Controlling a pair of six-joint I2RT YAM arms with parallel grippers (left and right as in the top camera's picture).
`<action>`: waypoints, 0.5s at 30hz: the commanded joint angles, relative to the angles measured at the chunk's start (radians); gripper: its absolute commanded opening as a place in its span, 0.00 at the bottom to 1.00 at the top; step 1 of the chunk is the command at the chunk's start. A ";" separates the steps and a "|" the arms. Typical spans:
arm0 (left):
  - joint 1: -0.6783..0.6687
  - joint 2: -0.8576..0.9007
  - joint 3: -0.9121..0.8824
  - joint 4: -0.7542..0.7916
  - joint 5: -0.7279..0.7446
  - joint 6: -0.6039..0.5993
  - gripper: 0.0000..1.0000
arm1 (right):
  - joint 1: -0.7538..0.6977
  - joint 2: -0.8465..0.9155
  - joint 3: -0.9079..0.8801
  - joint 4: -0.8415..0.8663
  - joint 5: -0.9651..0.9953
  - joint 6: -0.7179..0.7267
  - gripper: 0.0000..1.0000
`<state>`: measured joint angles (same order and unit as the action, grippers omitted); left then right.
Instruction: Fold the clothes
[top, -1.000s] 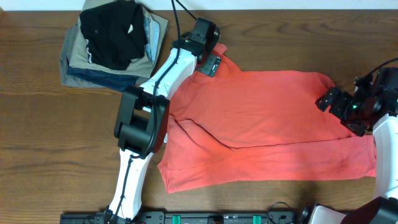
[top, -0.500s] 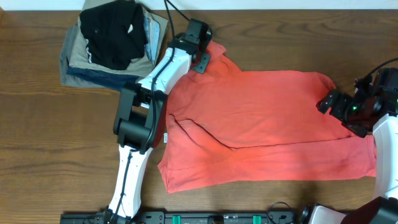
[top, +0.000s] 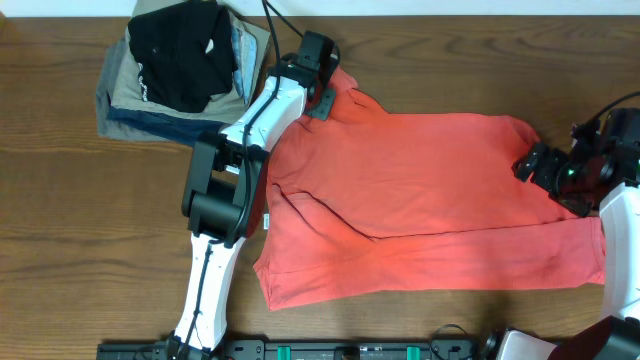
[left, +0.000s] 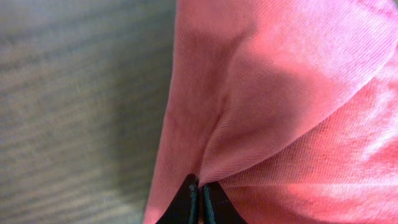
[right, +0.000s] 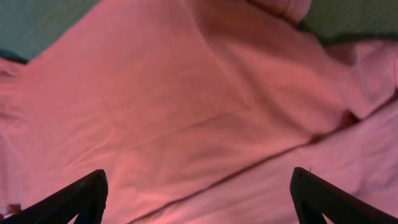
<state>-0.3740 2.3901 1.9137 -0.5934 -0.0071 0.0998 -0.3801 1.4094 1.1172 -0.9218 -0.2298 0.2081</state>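
Shirt (top: 430, 200): coral-red, spread on the wooden table (top: 60, 230) between both arms, creased across the middle.
Right gripper (top: 530, 165): jaws wide apart over the shirt's right edge, holding nothing.
Left gripper (left: 200, 194): wide a second ago, now pinched tight on the far-left sleeve's edge.
Meaning: sleeve likely secured, ready to lift and fold inward.
Pile of folded clothes (top: 180, 75): far left corner.
Writing: white marks on the pile's black garment (top: 185, 50), unreadable; none seen on the shirt.
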 joint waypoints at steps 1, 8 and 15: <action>0.003 -0.078 0.019 -0.040 -0.012 -0.071 0.06 | 0.008 0.003 0.000 0.027 0.000 -0.015 0.93; 0.003 -0.211 0.019 -0.207 -0.012 -0.128 0.06 | 0.008 0.003 0.000 0.182 -0.040 0.000 0.91; 0.003 -0.222 0.013 -0.337 -0.012 -0.166 0.06 | 0.008 0.059 0.000 0.332 -0.039 -0.008 0.89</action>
<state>-0.3740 2.1532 1.9274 -0.9054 -0.0074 -0.0299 -0.3801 1.4254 1.1172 -0.6117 -0.2600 0.2043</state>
